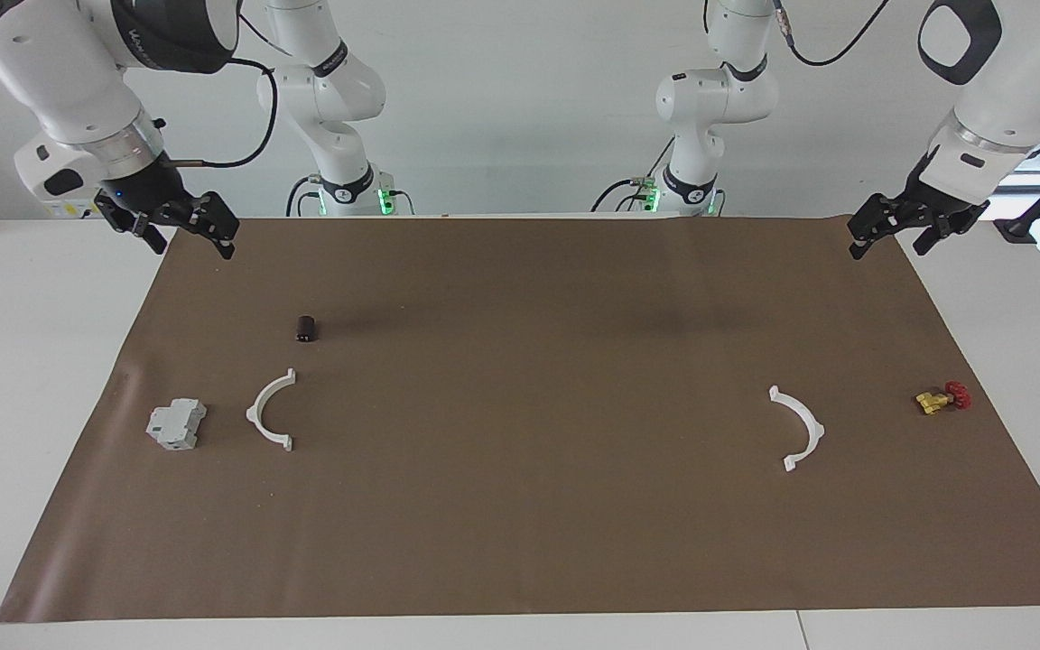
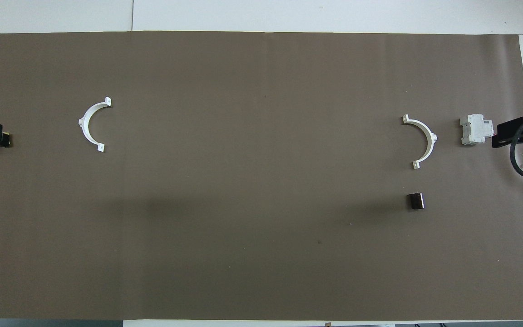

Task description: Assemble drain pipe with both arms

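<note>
Drain pipe halves lie well apart on your mat, one arc toward the right arm's end, the other arc toward the left's, so each raised gripper, left and right, open and empty, has one within reach.

Open mat midway (block aside)

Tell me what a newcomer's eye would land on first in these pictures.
Two white half-ring arcs on the brown mat: one arc toward the right arm's end beside a grey block, the other arc toward the left arm's end near a yellow-and-red valve. The right gripper and left gripper hang open over the mat's two short ends, holding nothing.
</note>
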Tool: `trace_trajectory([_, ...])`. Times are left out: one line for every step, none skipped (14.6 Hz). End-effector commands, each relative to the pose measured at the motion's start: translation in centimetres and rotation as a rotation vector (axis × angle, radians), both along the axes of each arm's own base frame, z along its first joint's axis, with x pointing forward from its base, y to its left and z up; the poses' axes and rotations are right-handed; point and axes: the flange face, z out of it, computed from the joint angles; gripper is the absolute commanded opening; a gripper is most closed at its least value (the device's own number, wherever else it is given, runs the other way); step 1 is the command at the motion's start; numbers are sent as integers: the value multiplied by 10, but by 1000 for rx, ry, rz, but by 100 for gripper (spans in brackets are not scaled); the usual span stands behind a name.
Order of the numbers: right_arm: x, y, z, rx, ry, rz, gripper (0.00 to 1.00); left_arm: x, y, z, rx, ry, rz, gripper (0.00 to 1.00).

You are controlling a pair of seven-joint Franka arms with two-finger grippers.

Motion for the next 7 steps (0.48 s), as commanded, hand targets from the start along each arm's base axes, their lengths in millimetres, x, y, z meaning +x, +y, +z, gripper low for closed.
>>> trace_trajectory([1, 0, 3, 18, -18, 19, 100, -1, -1, -1, -5, -18, 5, 100])
trace_trajectory([1, 0, 3, 19, -18, 13, 100, -1, -1, -1, -5, -16, 5, 100])
trace_trajectory([1, 2, 4, 19, -21, 8, 100, -1, -1, -1, -5, -16, 7, 100])
trace_trajectory([0, 3, 5, 19, -20, 10, 100, -1, -2, -1, -5, -15, 5, 100])
trace_trajectory([-1, 2, 2, 20, -17, 8, 100, -1, -1, -1, -5, -15, 7, 100])
trace_trajectory([-3, -2, 4, 20, -18, 5, 100, -2, 0, -2, -5, -13, 7, 100])
trace_trajectory([-4, -4, 2, 21, -11, 10, 100, -2, 1, -2, -5, -12, 8, 100])
